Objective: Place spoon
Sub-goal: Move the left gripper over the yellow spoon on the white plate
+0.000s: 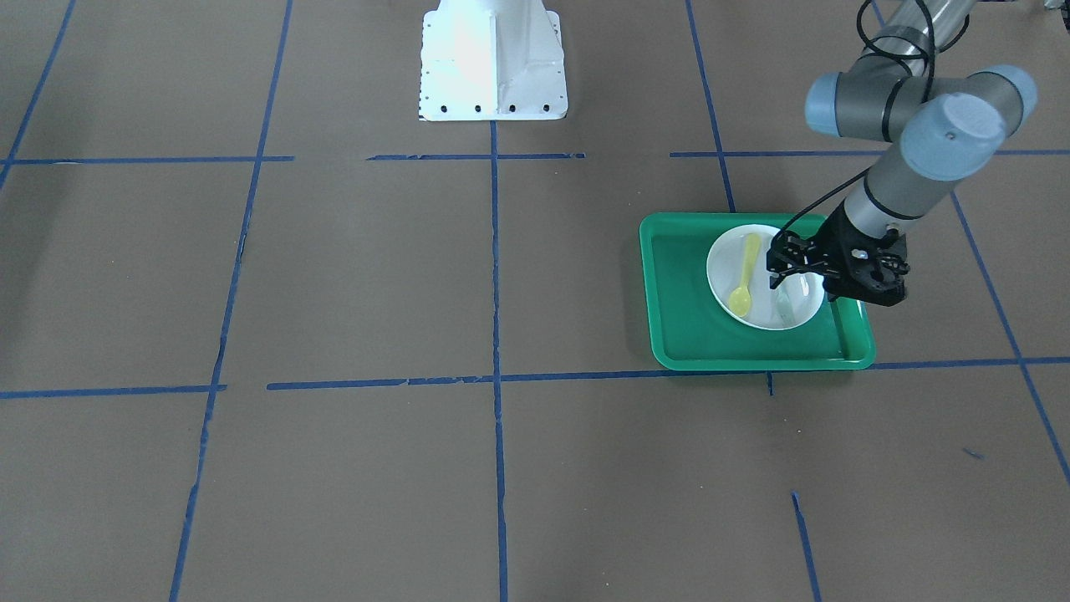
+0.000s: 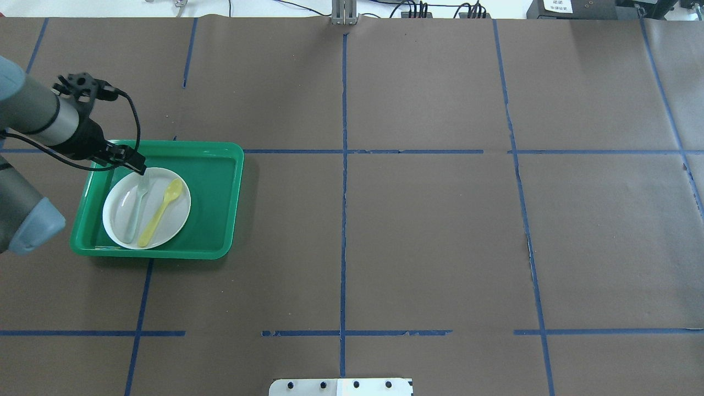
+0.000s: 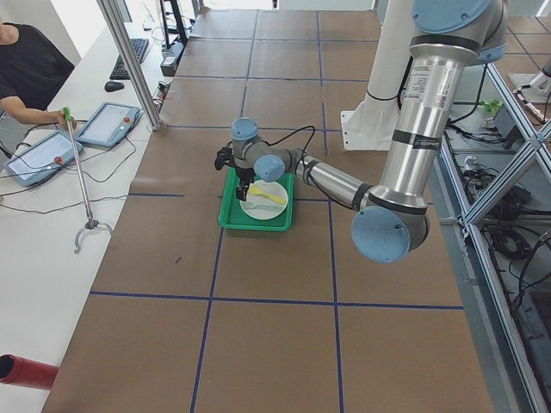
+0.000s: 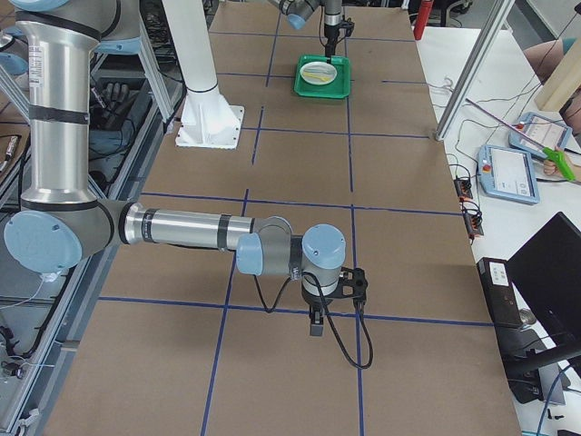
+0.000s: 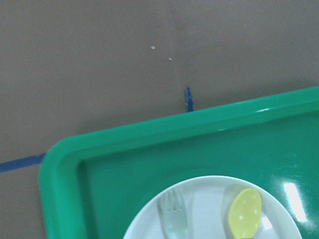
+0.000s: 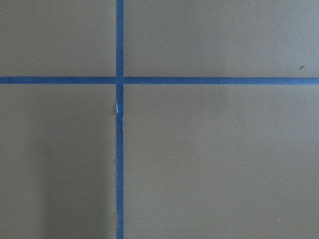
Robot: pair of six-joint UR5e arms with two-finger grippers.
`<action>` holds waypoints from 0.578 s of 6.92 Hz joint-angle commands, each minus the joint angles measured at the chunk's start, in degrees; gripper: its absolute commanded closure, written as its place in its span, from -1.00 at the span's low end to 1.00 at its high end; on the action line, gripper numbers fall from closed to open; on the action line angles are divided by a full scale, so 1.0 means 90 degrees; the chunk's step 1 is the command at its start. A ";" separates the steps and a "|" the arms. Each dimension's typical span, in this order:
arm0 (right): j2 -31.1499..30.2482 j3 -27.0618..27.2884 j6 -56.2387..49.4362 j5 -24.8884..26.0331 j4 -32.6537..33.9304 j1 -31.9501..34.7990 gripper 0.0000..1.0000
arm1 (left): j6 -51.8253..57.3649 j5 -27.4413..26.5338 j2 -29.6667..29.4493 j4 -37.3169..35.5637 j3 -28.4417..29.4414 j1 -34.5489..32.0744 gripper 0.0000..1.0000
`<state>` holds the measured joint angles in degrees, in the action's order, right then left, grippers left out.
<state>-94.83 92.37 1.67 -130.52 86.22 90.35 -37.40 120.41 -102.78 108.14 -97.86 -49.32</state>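
The pale-yellow spoon (image 1: pixel 743 280) lies flat on the white plate (image 1: pixel 726 266), which sits in the green tray (image 1: pixel 677 309). In the overhead view the spoon (image 2: pixel 162 210) lies diagonally, bowl toward the far side. A pale grey-green fork (image 2: pixel 135 212) lies beside it on the plate. My left gripper (image 1: pixel 776 266) hovers over the plate's edge near the fork's tines, open and empty. The left wrist view shows the spoon's bowl (image 5: pixel 244 211) and the fork's tines (image 5: pixel 173 219), but no fingers. My right gripper (image 4: pixel 315 322) shows only in the exterior right view, empty, and I cannot tell whether it is open.
The tray (image 2: pixel 214 187) sits at the table's left side, on brown paper marked with blue tape lines. The white robot base (image 1: pixel 493 63) stands at the table's near edge. The right arm reaches low over the table far from the tray.
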 commanded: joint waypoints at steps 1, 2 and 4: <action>0.0000 0.0000 0.0000 0.0000 0.0000 0.0000 -1.00 | -0.0024 -0.0166 -0.0015 0.0131 0.0120 0.0410 -0.64; 0.0000 0.0000 0.0000 0.0000 0.0000 0.0000 -1.00 | -0.0024 -0.0156 -0.0015 0.0152 0.0092 0.0440 -0.60; 0.0000 0.0000 0.0000 0.0000 0.0000 0.0000 -1.00 | -0.0063 -0.0156 -0.0015 0.0162 0.0111 0.0607 -0.56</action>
<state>-94.83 92.37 1.67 -130.52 86.22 90.35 -37.90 119.01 -102.92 109.52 -96.96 -44.47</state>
